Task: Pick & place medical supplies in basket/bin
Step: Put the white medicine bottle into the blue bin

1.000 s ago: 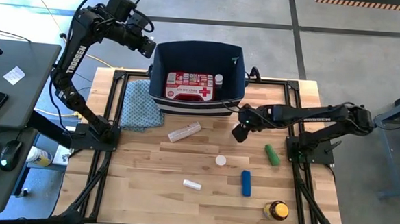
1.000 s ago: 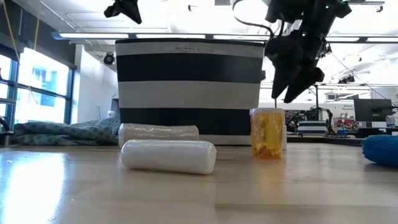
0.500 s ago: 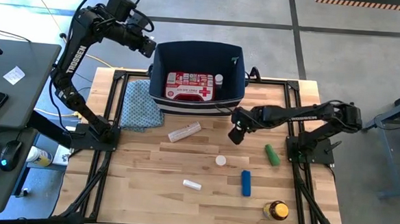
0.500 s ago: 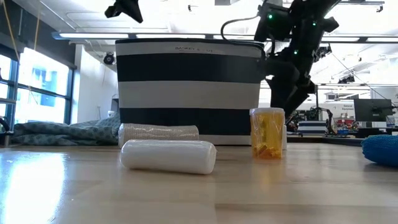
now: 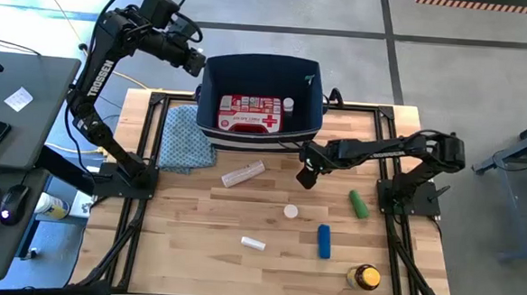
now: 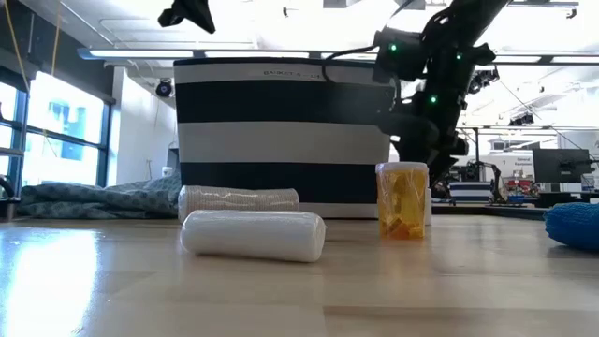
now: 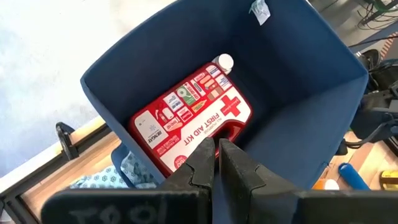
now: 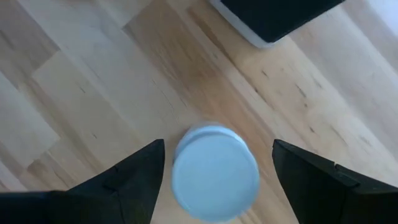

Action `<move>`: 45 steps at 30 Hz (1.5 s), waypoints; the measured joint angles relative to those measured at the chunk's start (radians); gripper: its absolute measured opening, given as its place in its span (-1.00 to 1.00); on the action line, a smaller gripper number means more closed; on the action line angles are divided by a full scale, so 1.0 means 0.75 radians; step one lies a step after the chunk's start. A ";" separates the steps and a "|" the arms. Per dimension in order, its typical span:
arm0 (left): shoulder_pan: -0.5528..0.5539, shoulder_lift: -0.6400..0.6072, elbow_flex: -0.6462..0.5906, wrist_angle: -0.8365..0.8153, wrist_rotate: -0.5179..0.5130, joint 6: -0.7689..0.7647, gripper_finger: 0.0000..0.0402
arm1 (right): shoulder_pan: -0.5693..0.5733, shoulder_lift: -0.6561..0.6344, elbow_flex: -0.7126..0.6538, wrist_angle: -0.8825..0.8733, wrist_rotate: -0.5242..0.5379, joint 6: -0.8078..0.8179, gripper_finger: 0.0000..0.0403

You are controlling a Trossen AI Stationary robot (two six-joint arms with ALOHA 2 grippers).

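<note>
The task is only partly done, as I judge it. Inside the bin (image 5: 263,75) lie 2 supplies: the red kit (image 5: 250,113) flat on the bottom and a small white bottle (image 5: 288,104) just beside its corner. On the bench (image 5: 195,252) I count 7 things left: a white roll (image 5: 243,174) near the front of the bin, an amber bottle with a white lid (image 5: 291,210) in the middle, a white bottle under the right gripper, a white tube (image 5: 253,244), a green cylinder (image 5: 358,203), a blue cylinder (image 5: 324,241) and an amber bottle (image 5: 363,277) with a yellow cap near the front edge. The cloth (image 5: 184,137) lies beside the bin and is not a supply. The right gripper (image 5: 305,174) hangs over the bench between the bin and the white-lidded amber bottle; in the right wrist view its fingers (image 8: 134,176) are spread wide with the white bottle between them, not touching it, so I think the white bottle is the next thing to be taken. The left gripper (image 5: 196,62) is raised just outside the far left corner of the bin, its fingers (image 7: 200,163) nearly closed and holding nothing. On writing: the kit reads "FIRST AID KIT" beside its red cross, and the left arm (image 5: 96,66) carries the word "TROSSEN". The bin's rim has small print in the low view that I cannot read.
</note>
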 joint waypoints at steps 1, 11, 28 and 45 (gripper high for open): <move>0.000 0.000 0.000 -0.002 0.000 0.000 -0.70 | 0.001 0.000 0.000 0.000 -0.001 0.011 0.42; 0.000 0.000 0.000 -0.030 0.001 -0.001 -0.70 | 0.001 0.000 0.000 0.004 -0.032 0.043 0.30; 0.000 0.000 0.000 -0.051 0.002 -0.002 -0.70 | 0.002 -0.111 0.000 -0.019 -0.152 0.036 -0.22; 0.000 0.000 0.000 -0.053 0.002 -0.002 -0.70 | 0.001 -0.627 0.002 0.467 -0.430 0.192 -0.22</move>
